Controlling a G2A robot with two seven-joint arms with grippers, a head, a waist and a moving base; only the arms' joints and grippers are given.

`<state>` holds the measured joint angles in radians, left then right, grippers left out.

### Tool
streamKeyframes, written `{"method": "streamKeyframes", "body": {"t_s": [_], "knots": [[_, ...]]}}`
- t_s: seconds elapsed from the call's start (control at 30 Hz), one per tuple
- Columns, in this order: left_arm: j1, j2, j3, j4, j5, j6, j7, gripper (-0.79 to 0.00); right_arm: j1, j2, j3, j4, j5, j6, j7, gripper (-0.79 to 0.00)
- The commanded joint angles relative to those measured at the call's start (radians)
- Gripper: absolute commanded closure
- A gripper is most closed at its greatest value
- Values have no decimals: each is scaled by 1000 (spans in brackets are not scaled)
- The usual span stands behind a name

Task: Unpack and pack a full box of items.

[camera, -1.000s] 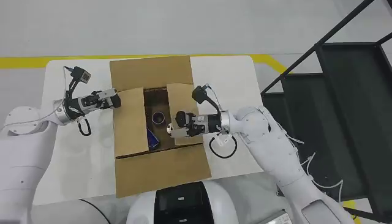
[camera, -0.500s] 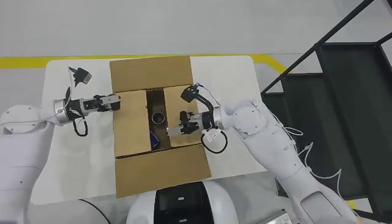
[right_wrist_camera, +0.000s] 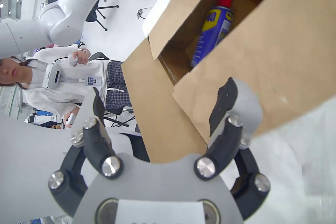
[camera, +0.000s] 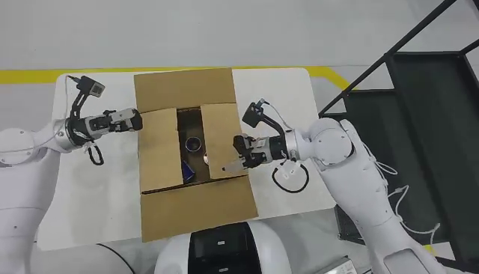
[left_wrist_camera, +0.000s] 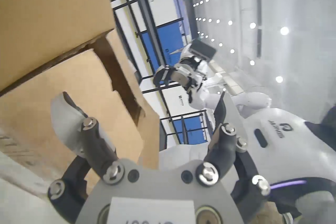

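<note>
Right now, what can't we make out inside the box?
Box contents: top view, side flaps cover all but a narrow gap.
Spray can: right wrist view, partly behind a flap.
Round dark item: top view, too small to identify.
Left gripper: left wrist view, contact with the flap unclear.

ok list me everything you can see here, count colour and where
cardboard box: one, brown, middle of the table, side flaps partly over the opening
spray can: one, blue with a red cap, lying inside the box
round item: one, dark, inside the box; cannot tell what it is
table: one, white, under the box
floor stripe: one, yellow, beyond the table's far edge
stairs: one set, black metal, right of the table
left pincer: one, grey and black, open, at the box's left flap
right pincer: one, grey and black, open, at the right flap's near corner
</note>
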<state>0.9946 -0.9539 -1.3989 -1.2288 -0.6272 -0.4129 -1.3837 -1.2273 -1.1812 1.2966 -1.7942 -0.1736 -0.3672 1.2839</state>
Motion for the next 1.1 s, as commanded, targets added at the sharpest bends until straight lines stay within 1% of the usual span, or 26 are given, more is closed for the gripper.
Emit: {"method": "streamKeyframes", "body": {"t_s": [0.0,0.07,0.17,0.27,0.37,0.43,0.53,0.67,0.83,0.97,1.07], "knots": [[12,4,-40,-6,-93,11,-12,-785,-60,13,56,-40,2,22,33,-785],[28,8,-79,-10,-144,9,-1,-785,-122,24,97,-65,18,27,47,-785],[54,13,-123,-19,-167,-8,40,-785,-197,35,128,-68,38,16,57,-785],[74,16,-151,-25,-180,-4,64,-785,-245,41,123,-52,48,11,65,-785],[87,19,-172,-27,-158,-13,94,-785,-270,45,92,-31,51,8,75,-785],[94,20,-180,-31,-146,-18,111,-785,-277,46,57,-7,28,21,77,-785],[104,21,-189,-35,-125,-27,138,-785,-270,42,1,39,36,5,44,-785],[115,22,-195,-38,-91,-40,174,-785,-254,39,-52,54,81,-58,7,-785],[117,22,-197,-28,-43,-45,228,-785,-269,46,-46,12,182,-179,-11,-785],[108,22,-191,-3,-11,-47,260,-785,-274,60,-39,-26,275,-246,-77,-785],[97,20,-178,19,9,-42,273,-785,-250,73,-46,-12,297,-271,-102,-785]]}}
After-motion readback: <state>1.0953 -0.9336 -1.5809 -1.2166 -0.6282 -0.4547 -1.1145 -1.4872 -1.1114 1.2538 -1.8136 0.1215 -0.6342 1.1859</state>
